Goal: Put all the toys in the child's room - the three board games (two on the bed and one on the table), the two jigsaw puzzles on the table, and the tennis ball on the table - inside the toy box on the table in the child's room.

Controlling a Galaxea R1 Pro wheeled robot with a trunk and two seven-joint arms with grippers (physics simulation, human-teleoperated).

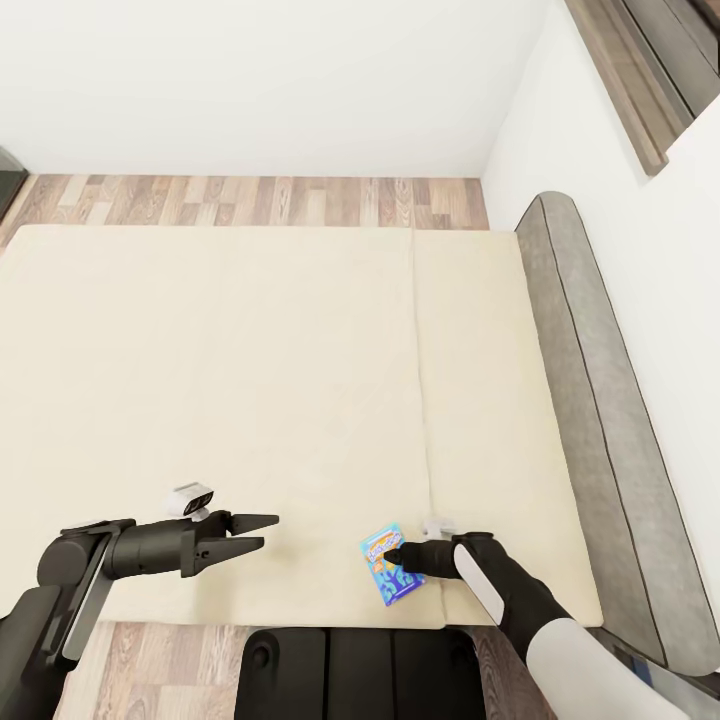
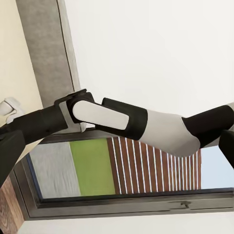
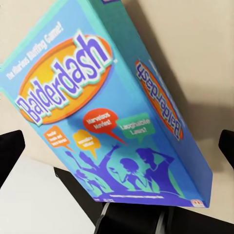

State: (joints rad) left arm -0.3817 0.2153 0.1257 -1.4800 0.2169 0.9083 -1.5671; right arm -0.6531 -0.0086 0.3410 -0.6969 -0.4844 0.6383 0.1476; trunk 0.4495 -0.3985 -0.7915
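A small blue board game (image 1: 391,570), printed "Balderdash", lies on the bed (image 1: 220,380) at its near edge, just left of the seam. My right gripper (image 1: 392,553) reaches in from the right, and its tip is over the box. In the right wrist view the board game (image 3: 97,112) looks tilted, one dark finger (image 3: 9,153) on each side of it and a small gap at both. The jaws are open around it. My left gripper (image 1: 258,532) hovers open and empty over the mattress, well left of the box.
A grey padded headboard (image 1: 600,400) runs along the bed's right side against the white wall. A strip of wood floor (image 1: 250,200) lies beyond the bed. My dark base (image 1: 350,670) is at the bed's near edge. A window (image 1: 650,70) is at the upper right.
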